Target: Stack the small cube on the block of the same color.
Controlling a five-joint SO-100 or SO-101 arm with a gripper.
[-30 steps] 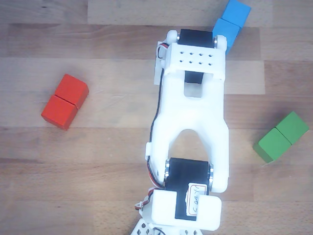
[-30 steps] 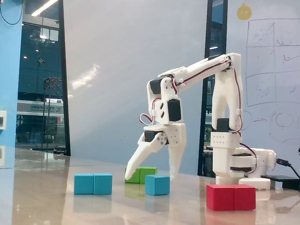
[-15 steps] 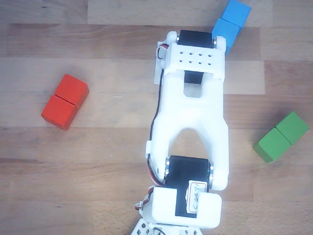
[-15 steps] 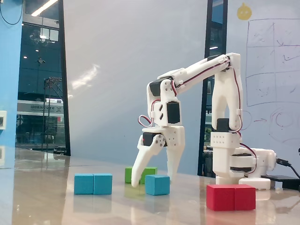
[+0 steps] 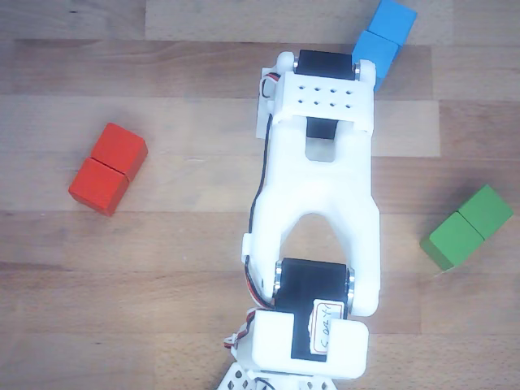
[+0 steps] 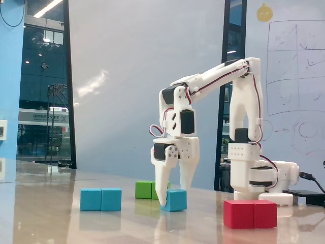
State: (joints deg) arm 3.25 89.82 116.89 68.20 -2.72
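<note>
Fixed view, left to right: long blue block (image 6: 101, 199) flat on table (image 6: 51, 218), well apart from the rest. Green block (image 6: 147, 189) further back. Small blue cube (image 6: 175, 200) on table near centre — gripper (image 6: 173, 194) down over it, fingers narrowed, one at each side; contact or true grip cannot be told. Red block (image 6: 251, 213) nearest camera at right.

Other view: red block (image 5: 108, 168) left, white arm (image 5: 318, 195) centre hiding cube and gripper, blue block (image 5: 383, 36) top, green block (image 5: 467, 227) right.
</note>
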